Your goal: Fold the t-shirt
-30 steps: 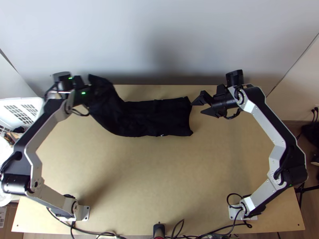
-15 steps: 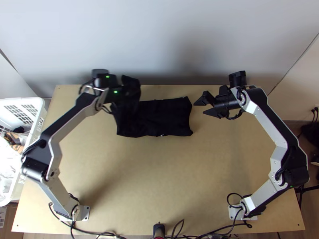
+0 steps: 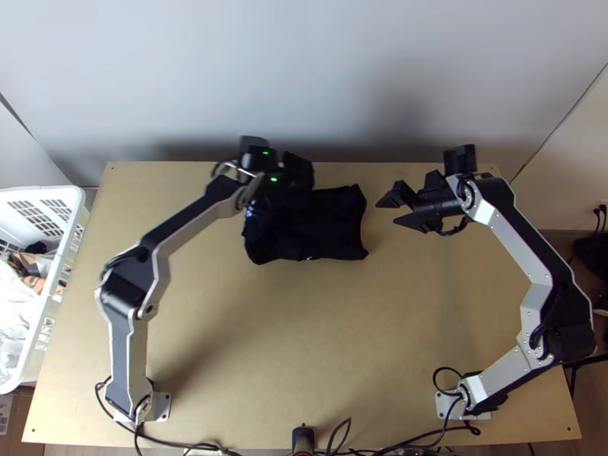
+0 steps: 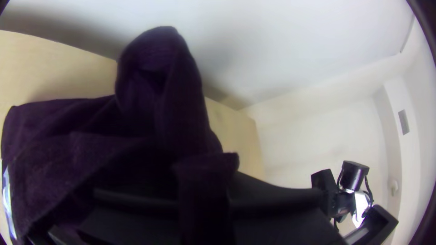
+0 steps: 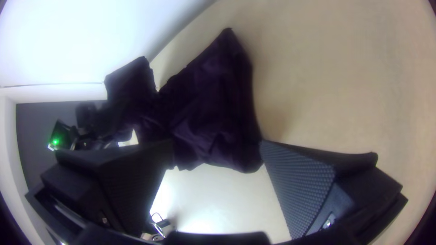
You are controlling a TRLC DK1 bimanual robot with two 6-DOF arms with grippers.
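The left tool (image 3: 299, 172) pinches the t-shirt (image 3: 327, 224), partly lying below it; the right tool (image 3: 387, 212) gapes nearby.

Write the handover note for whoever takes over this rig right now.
Left tool: shut on one end of the black t-shirt, holding it raised.
Right tool: open, empty, off the other end.
T-shirt: other end lies flat on the far half of the table.
Done: one end gripped and lifted.
Remaining: probably lay the held end over the flat part, release, straighten.
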